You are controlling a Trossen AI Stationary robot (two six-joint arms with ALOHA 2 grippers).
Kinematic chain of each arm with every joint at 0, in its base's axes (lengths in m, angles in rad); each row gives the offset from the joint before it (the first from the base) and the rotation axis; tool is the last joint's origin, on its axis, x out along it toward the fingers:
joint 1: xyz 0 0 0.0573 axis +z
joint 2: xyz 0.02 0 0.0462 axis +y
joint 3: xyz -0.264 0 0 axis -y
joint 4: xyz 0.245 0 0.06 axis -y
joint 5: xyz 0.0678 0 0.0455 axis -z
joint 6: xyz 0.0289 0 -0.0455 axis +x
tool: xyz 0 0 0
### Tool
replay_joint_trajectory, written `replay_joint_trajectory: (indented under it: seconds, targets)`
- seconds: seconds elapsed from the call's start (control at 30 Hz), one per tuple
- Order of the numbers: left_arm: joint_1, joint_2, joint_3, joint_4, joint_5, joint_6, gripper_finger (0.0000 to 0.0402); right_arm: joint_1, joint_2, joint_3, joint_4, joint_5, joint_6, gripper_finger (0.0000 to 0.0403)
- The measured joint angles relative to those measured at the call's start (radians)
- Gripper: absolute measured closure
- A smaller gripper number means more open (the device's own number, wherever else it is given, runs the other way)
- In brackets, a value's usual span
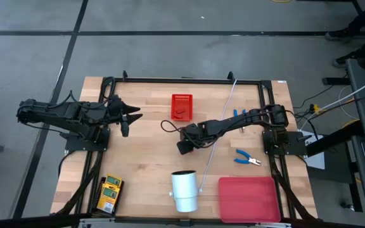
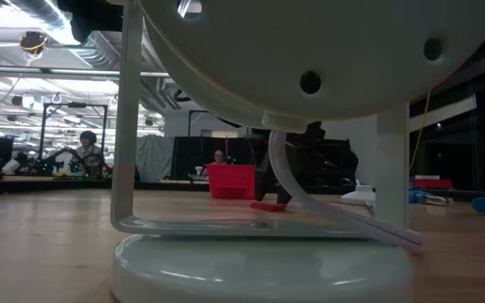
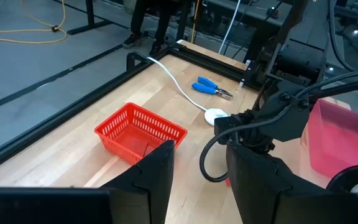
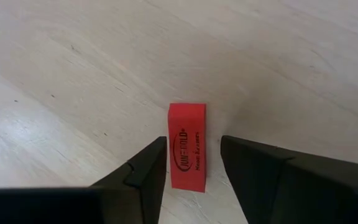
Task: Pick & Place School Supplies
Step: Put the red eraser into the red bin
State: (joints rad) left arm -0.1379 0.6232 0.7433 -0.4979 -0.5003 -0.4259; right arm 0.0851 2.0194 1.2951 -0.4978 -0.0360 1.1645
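Far left: left arm reaches in over the table's left edge, raised above the wood; left gripper (image 1: 134, 116) has its fingers apart, nothing between them.

Front left corner: yellow multimeters with greenish screens lie stacked flat near the table edge.

Centre back: red mesh basket (image 1: 182, 106) sits on the wood; something small and dark lies inside, too small to name.

Centre: right arm stretches across from the right side, right gripper (image 4: 193, 163) low at the tabletop. A red rectangular block (image 4: 188, 145) with dark lettering lies flat between the fingers; jaws parted on either side, contact cannot be told.

Front centre: white cylinder (image 1: 184, 190).

Right: blue-handled tool (image 1: 246, 159) lies beside the right arm's base; second blue-handled tool (image 1: 238, 113) partly hidden under the arm. Red tray (image 1: 248, 199) at front right.
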Motion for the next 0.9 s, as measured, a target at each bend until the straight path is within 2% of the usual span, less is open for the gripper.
replay_joint_trajectory:
  seconds: [0.27,0.7,0.9]
  targets:
    - [0.000,0.000,0.000,0.000,-0.003,0.000,0.0258,0.009,-0.077,-0.002,0.030,0.081,0.003,0.0248]
    - [0.000,0.000,0.000,0.000,-0.004,0.003,0.0258,0.031,-0.082,-0.002,0.038,0.074,0.003,0.0248]
    - [0.000,0.000,0.000,0.000,-0.006,0.003,0.0258,0.042,-0.039,-0.001,0.039,0.050,0.007,0.0248]
